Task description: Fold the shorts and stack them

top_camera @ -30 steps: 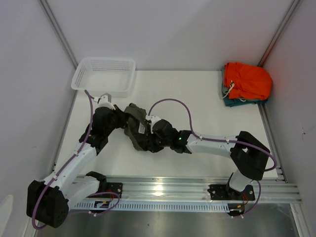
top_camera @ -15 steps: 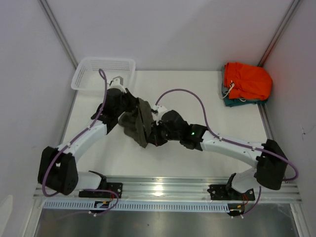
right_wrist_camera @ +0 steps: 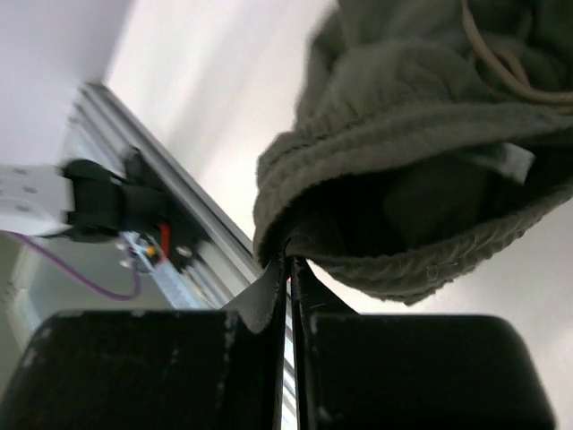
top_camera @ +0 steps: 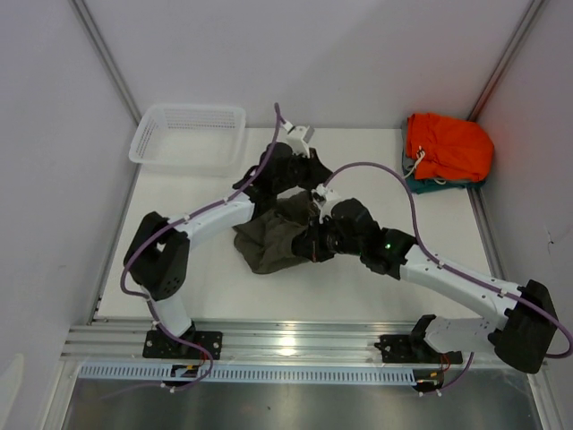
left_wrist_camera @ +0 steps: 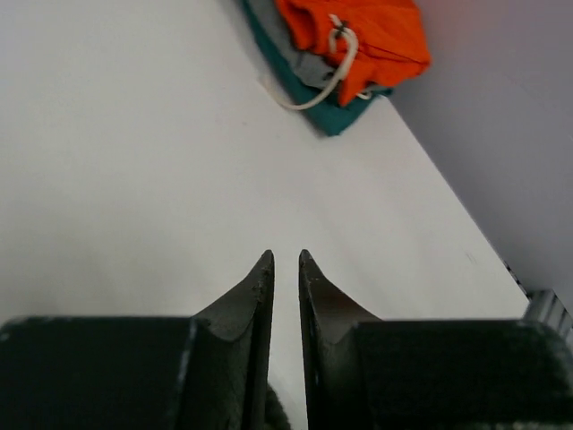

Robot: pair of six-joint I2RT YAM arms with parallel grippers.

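Note:
The olive-green shorts (top_camera: 273, 240) hang bunched at the table's middle, held by my right gripper. My left gripper (top_camera: 313, 176) is at their upper back edge. In the left wrist view its fingers (left_wrist_camera: 286, 255) stand almost together, with the white table showing between them. My right gripper (top_camera: 312, 244) comes in from the right. In the right wrist view it (right_wrist_camera: 289, 260) is shut on the ribbed waistband of the shorts (right_wrist_camera: 403, 134), with the thin cord (right_wrist_camera: 501, 63) above.
A white mesh basket (top_camera: 188, 134) stands at the back left. Folded orange shorts (top_camera: 448, 148) lie on a teal garment (top_camera: 416, 184) at the back right, also in the left wrist view as orange shorts (left_wrist_camera: 358, 36). A metal rail (top_camera: 295, 340) runs along the near edge.
Both arms have swung to the right, the right one carrying the shorts from the left side toward the table's middle. The left arm now stretches far out toward the back.

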